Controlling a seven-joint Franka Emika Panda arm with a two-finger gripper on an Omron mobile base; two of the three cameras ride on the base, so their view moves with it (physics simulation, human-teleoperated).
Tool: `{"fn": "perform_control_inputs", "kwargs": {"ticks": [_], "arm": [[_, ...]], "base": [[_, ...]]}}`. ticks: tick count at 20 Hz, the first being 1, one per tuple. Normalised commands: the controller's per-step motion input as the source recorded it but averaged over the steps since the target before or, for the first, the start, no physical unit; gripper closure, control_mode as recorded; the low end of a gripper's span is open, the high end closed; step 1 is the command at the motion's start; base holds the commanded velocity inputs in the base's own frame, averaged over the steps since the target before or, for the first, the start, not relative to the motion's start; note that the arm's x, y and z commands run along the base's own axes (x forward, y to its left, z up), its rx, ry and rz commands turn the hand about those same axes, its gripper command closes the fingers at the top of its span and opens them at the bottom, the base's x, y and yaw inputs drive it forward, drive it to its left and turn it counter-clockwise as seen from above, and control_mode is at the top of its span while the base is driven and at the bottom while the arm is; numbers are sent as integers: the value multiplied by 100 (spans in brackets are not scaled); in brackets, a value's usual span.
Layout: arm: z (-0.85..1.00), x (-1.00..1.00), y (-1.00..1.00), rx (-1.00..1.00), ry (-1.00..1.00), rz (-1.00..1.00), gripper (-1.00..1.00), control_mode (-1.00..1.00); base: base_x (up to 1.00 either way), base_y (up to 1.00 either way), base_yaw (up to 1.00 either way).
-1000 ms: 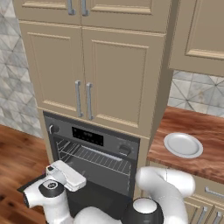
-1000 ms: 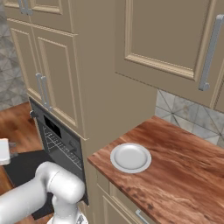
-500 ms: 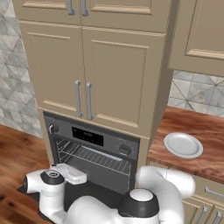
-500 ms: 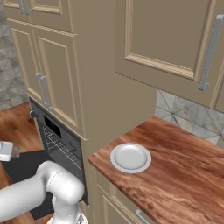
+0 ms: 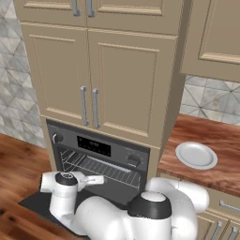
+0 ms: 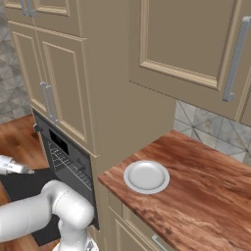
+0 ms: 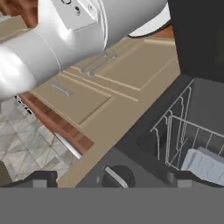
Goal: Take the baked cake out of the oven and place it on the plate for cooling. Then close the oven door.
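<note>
The oven (image 5: 108, 151) stands under the beige cabinets with its cavity and wire racks (image 5: 101, 168) exposed. Its oven door (image 5: 33, 204) lies folded down, flat and dark, and also shows in the right base view (image 6: 27, 185). My gripper (image 5: 96, 179) hovers over the door, just in front of the cavity, open and empty; in the hand view (image 7: 111, 181) its tips stand far apart. A pale block (image 7: 203, 164) rests on the rack (image 7: 179, 131); I cannot tell if it is the baked cake. The white plate (image 5: 196, 155) (image 6: 146, 176) sits bare on the wooden counter.
The wooden counter (image 6: 206, 196) runs right of the oven, with drawers (image 5: 225, 206) beneath it. Beige cabinet doors with bar handles (image 5: 89, 107) hang above the oven. The oven's knobs (image 5: 134, 161) and display flank the top of the cavity. My white arm folds low in front of the oven.
The hand has turned so its fingers point right, toward the oven cavity. The arm's elbow has shifted slightly upward in the left base view. The oven door, plate and jaws stand unchanged.
</note>
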Motion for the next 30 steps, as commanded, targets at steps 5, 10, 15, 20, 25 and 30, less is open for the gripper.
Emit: {"fn": "perform_control_inputs", "kwargs": {"ticks": [5,10,15,20,25,30], "arm": [[0,-28,-55,-17,24,0,-100,-100],[0,-39,-11,-14,13,0,-100,-100],[1,-15,-4,-1,4,6,-100,-100],[0,19,-17,4,1,0,-100,-100],[0,25,-4,5,3,5,-100,-100],[0,1,16,-3,0,10,-100,-100]], "base": [[0,0,0],[0,0,0],[0,0,0],[0,0,0],[0,0,0],[0,0,0]]}}
